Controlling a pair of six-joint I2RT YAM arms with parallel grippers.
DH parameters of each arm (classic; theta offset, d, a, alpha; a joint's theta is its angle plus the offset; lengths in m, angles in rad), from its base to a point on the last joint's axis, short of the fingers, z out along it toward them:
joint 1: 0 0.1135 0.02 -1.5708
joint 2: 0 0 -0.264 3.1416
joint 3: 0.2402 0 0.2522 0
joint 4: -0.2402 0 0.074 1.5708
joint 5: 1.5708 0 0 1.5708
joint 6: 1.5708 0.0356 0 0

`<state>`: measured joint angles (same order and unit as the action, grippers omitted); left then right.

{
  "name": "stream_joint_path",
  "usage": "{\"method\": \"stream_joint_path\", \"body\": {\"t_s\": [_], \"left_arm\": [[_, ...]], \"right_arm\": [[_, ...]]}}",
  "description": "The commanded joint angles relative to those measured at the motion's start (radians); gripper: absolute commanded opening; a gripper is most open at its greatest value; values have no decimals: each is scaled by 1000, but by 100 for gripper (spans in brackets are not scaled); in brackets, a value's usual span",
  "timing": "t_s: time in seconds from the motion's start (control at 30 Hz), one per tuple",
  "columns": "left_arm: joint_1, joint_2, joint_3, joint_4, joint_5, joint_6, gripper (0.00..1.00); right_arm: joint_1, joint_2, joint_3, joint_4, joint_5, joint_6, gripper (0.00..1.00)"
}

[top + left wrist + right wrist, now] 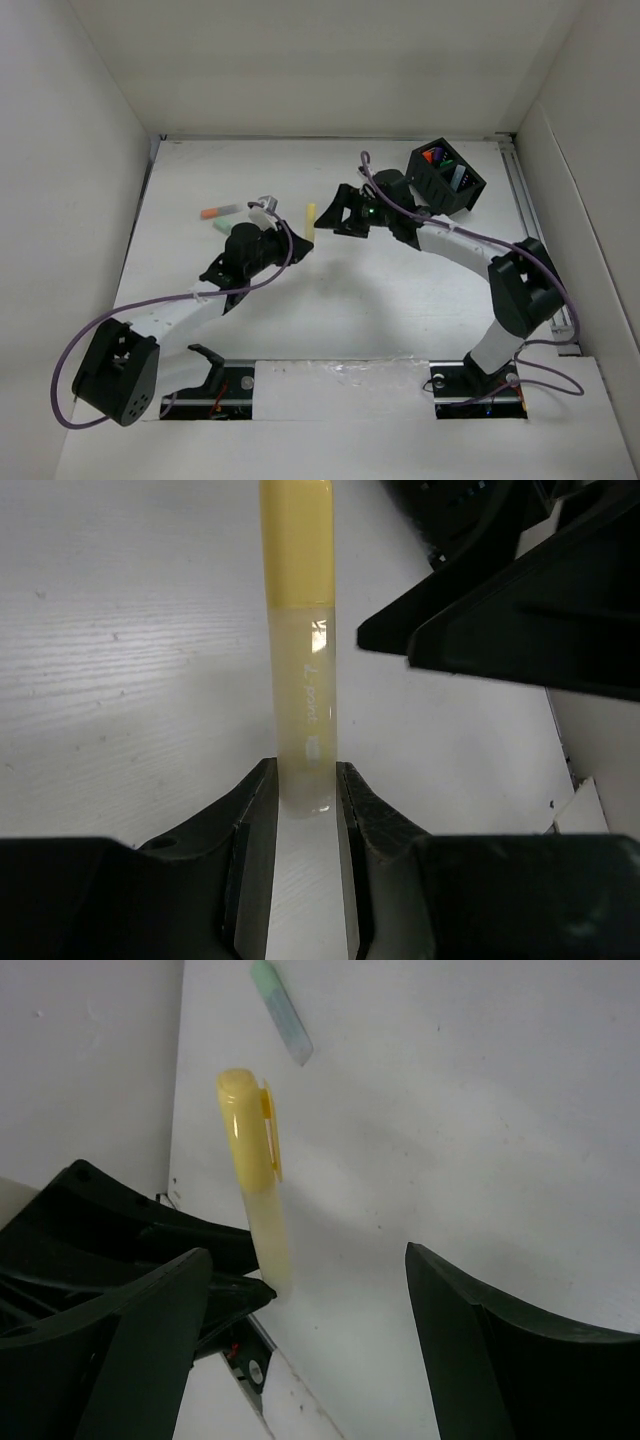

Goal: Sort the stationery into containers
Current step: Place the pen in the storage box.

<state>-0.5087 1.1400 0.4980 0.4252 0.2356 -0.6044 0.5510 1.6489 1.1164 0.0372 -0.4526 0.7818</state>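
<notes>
My left gripper (303,243) (305,780) is shut on the pale lower end of a yellow highlighter (310,219) (298,630) (255,1180), which stands up from the jaws with its cap on the far end. Just right of it, my right gripper (335,213) (310,1300) is open, and the highlighter lies off to the left of its jaws without touching them. An orange-capped marker (218,211) and a light green one (226,225) (282,1025) lie on the table at the back left. The black two-compartment box (470,190) stands at the back right with several markers (435,157) inside.
White walls close the table in at the left, back and right. A metal rail (535,225) runs along the right edge. Purple cables trail from both arms. The right arm's black fingers (500,630) fill the upper right of the left wrist view.
</notes>
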Motion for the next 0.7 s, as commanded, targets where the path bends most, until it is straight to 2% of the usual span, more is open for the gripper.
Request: {"method": "stream_joint_path", "body": {"t_s": [0.0, 0.13, 0.23, 0.3, 0.33, 0.37, 0.47, 0.5, 0.53, 0.57, 0.6, 0.67], "left_arm": [[4, 10, 22, 122, 53, 63, 0], [4, 23, 1, 159, 91, 94, 0], [4, 53, 1, 170, 131, 112, 0], [4, 82, 10, 170, 158, 124, 0], [4, 83, 10, 170, 159, 124, 0], [4, 93, 10, 170, 159, 124, 0], [4, 93, 19, 170, 172, 134, 0], [4, 83, 19, 170, 172, 134, 0], [4, 83, 19, 170, 162, 143, 4], [4, 70, 7, 170, 162, 143, 13], [4, 70, 7, 170, 150, 143, 33], [4, 44, -3, 179, 137, 143, 49]], "right_arm": [[24, 23, 71, 50, 19, -16, 84], [24, 64, 82, 50, 40, 2, 84], [33, 87, 105, 50, 28, 2, 80], [43, 88, 114, 61, 28, 2, 73], [43, 98, 114, 61, 28, 2, 67], [52, 98, 123, 70, 28, 11, 57], [52, 118, 134, 70, 38, 11, 39], [52, 118, 134, 79, 38, 20, 20], [52, 118, 134, 79, 52, 20, 14], [52, 118, 134, 89, 52, 30, 8], [52, 118, 134, 89, 67, 30, 0], [37, 105, 134, 89, 107, 39, 0]]}}
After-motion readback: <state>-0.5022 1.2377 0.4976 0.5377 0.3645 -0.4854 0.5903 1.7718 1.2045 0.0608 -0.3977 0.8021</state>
